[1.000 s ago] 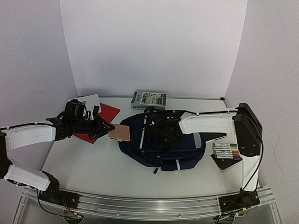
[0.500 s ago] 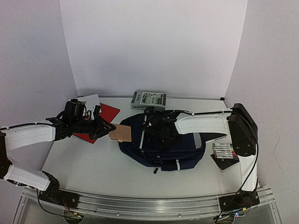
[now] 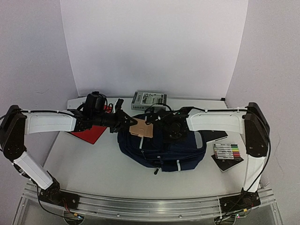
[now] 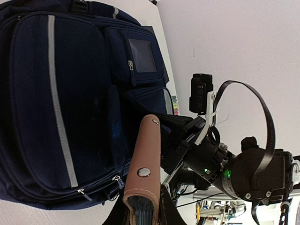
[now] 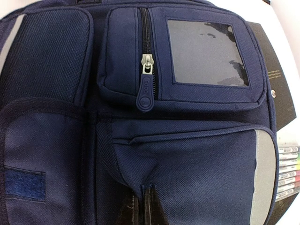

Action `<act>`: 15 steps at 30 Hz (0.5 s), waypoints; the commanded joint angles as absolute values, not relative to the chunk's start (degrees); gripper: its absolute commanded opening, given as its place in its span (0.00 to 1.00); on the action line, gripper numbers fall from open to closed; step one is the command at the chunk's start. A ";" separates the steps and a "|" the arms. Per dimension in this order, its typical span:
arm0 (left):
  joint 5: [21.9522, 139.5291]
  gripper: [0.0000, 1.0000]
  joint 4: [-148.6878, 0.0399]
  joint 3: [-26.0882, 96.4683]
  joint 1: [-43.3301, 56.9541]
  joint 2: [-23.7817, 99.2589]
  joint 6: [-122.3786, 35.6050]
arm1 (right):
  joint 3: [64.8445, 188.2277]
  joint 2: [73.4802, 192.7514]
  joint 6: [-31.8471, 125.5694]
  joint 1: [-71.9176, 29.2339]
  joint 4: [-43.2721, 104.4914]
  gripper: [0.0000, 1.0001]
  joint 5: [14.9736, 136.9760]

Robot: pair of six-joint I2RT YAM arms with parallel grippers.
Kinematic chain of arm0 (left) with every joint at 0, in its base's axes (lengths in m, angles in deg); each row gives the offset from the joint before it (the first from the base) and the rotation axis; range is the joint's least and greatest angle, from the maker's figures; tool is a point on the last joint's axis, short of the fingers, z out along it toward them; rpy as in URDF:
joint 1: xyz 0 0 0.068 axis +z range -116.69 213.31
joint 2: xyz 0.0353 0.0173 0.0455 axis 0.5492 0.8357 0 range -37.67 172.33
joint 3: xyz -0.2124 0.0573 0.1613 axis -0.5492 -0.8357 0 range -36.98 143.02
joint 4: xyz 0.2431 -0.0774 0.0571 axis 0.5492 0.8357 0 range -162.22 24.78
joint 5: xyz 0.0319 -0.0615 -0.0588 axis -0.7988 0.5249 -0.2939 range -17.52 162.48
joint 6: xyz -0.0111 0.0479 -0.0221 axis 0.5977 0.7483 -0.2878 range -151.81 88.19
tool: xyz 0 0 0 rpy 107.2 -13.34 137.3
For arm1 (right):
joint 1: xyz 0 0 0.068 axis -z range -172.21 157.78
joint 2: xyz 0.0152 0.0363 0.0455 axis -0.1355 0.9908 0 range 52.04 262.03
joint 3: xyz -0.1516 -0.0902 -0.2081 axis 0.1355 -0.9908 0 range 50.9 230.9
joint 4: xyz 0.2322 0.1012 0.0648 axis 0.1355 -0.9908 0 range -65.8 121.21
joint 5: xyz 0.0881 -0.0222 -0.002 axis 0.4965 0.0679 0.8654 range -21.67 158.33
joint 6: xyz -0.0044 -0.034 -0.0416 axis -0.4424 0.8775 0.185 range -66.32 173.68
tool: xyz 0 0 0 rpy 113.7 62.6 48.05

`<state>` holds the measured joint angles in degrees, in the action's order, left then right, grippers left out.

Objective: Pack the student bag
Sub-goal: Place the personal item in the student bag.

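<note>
From above: the left tool (image 3: 126,121) has carried the tan wallet (image 3: 141,129) over the student bag (image 3: 183,152), which lies in the middle of the table (image 3: 93,164). Left wrist: that tool squeezes the wallet tight. Right wrist: the right tool (image 5: 143,209) has just shut, pinching pocket cloth, maybe to open it.

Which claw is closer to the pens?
Right. The right gripper is at the bag, left of the pens; the left gripper, holding the wallet, is farther left.
</note>
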<state>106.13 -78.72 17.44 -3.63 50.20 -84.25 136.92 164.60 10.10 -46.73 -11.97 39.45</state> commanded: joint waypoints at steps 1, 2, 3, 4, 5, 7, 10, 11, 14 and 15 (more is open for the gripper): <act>109.64 0.00 -87.80 22.60 -4.59 54.37 -87.00 | 134.60 157.48 9.50 -46.21 -5.45 0.00 41.34; 109.91 0.00 -89.04 22.82 -4.64 55.58 -87.62 | 134.14 156.83 9.52 -46.08 -4.83 0.00 41.90; 110.15 0.00 -89.98 23.31 -4.69 56.72 -88.28 | 133.75 156.43 9.60 -45.99 -4.26 0.00 42.38; 110.44 0.00 -90.90 23.92 -4.76 57.90 -88.96 | 133.46 156.16 9.67 -45.90 -3.75 0.00 42.78; 110.97 0.00 -92.07 24.53 -4.90 59.20 -89.70 | 133.32 156.01 9.63 -45.84 -3.47 0.00 43.07; 111.69 0.00 -94.55 25.68 -5.31 61.78 -90.83 | 133.09 155.76 9.52 -45.82 -2.94 0.00 43.45; 111.27 0.00 -95.29 27.69 -5.62 65.04 -91.26 | 132.77 155.03 9.22 -45.83 -2.23 0.00 43.96; 110.92 0.00 -95.05 28.14 -5.58 65.81 -91.30 | 132.60 154.76 9.14 -45.83 -2.01 0.00 44.04; 109.38 0.00 -93.77 29.69 -5.71 68.23 -90.95 | 132.40 153.80 8.86 -45.82 -1.54 0.00 44.54; 109.53 0.00 -94.17 30.06 -5.79 69.19 -91.26 | 132.28 153.46 8.80 -45.80 -1.31 0.00 44.74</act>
